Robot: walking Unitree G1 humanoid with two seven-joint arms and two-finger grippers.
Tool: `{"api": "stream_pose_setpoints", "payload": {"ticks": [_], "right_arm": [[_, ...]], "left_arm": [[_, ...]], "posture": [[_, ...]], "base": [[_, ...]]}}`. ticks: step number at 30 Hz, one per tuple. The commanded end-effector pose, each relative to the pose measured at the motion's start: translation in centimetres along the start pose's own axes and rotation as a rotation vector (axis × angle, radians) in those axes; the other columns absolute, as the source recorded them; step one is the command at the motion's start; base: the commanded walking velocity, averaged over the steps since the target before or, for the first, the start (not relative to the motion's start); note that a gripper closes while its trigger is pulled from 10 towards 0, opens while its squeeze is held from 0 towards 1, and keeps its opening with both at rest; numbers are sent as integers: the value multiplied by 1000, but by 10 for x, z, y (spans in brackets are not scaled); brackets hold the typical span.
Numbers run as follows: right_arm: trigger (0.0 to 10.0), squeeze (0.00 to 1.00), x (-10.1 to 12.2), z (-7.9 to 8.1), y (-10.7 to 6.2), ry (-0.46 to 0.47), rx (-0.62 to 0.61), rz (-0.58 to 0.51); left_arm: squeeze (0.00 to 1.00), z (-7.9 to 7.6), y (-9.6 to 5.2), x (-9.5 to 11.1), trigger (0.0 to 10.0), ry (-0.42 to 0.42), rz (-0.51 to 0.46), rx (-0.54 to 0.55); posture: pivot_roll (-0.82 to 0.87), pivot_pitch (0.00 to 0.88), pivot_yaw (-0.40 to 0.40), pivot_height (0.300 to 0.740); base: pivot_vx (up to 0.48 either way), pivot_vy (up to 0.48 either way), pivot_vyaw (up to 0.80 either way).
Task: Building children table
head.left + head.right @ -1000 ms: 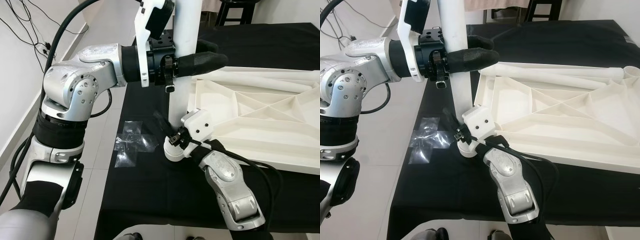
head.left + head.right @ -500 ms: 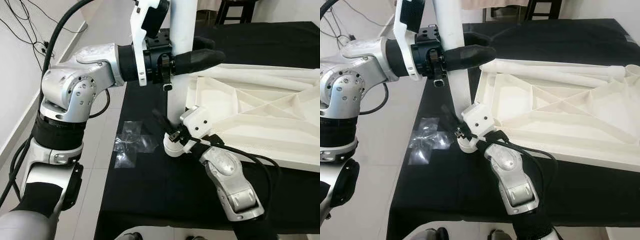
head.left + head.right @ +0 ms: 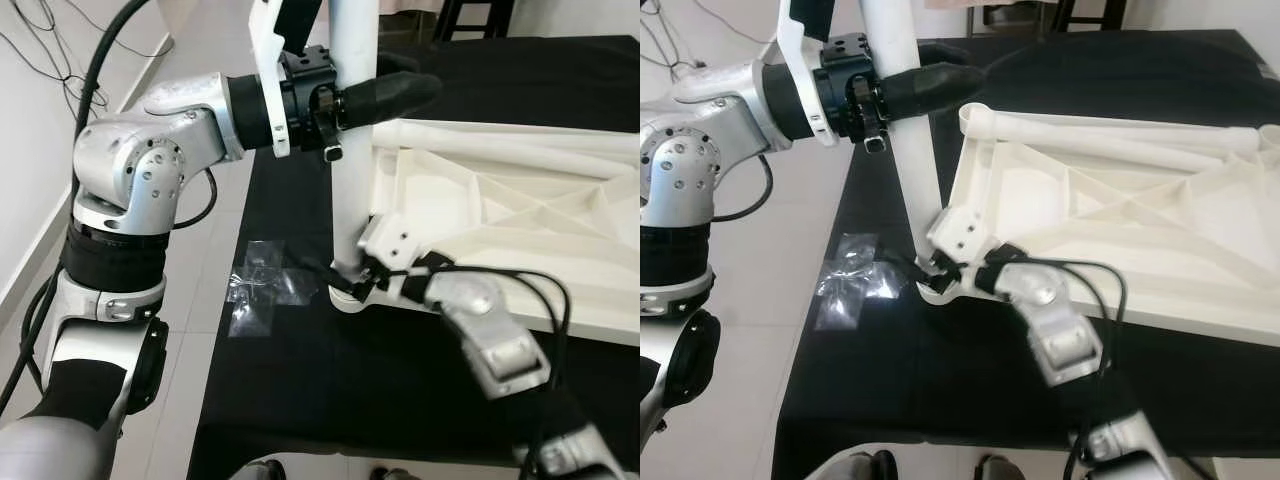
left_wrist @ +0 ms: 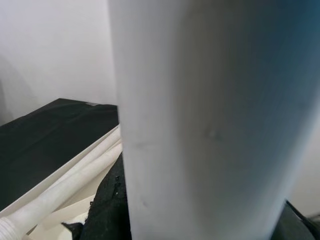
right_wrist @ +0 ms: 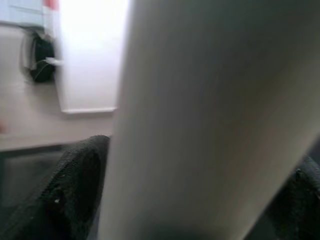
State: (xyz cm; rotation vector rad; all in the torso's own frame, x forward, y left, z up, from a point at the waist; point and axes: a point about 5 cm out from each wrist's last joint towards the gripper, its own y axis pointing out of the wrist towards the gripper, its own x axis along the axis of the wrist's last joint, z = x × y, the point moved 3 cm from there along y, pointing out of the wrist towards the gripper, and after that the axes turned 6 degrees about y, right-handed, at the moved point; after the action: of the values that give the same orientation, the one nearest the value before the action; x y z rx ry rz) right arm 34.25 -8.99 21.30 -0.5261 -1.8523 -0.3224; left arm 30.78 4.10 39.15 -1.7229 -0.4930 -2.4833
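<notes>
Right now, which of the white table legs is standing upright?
The white plastic leg gripped by both grippers, at the upturned tabletop's corner; two other white legs lie flat along its far edge.

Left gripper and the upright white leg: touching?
Touching. In the left eye view the left gripper has its black fingers clamped around the white leg; the left wrist view agrees.

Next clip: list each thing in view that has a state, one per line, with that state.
white table leg: upright, foot at the tabletop's near corner, held high and low
left hand: shut on the leg's upper part
right hand: shut on the leg near its base
white tabletop: upside down, ribs showing, flat on the black cloth
two other legs: lying along the tabletop's far edge
clear plastic bag: crumpled, flat on the cloth
</notes>
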Motion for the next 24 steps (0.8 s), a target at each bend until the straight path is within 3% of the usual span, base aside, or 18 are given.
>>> {"api": "stream_pose_setpoints", "payload": {"ticks": [1,9,10,11,12,24], "right_arm": [[10000,0,-1,-4,-1,56,72,-10],[10000,0,1,-15,13,77,196,22],[8627,0,3,-15,16,75,216,21],[3176,0,7,-15,19,84,235,7],[0,0,10,-15,21,95,252,-5],[0,0,15,-15,27,118,360,-29]], "left_arm": [[0,0,-1,-16,0,-40,57,1],[0,-5,2,-17,0,-40,62,-31],[0,-7,3,-18,0,-37,65,-46],[0,-9,4,-19,0,-37,69,-66],[0,-11,4,-19,0,-36,73,-80],[0,-20,12,-24,0,-29,90,-134]], "posture": [[41,182,50,740],[54,190,56,740],[55,192,57,740],[54,193,58,740],[54,193,59,740],[51,193,67,740]], "base": [[0,0,0],[0,0,0],[0,0,0],[0,0,0],[0,0,0],[0,0,0]]}}
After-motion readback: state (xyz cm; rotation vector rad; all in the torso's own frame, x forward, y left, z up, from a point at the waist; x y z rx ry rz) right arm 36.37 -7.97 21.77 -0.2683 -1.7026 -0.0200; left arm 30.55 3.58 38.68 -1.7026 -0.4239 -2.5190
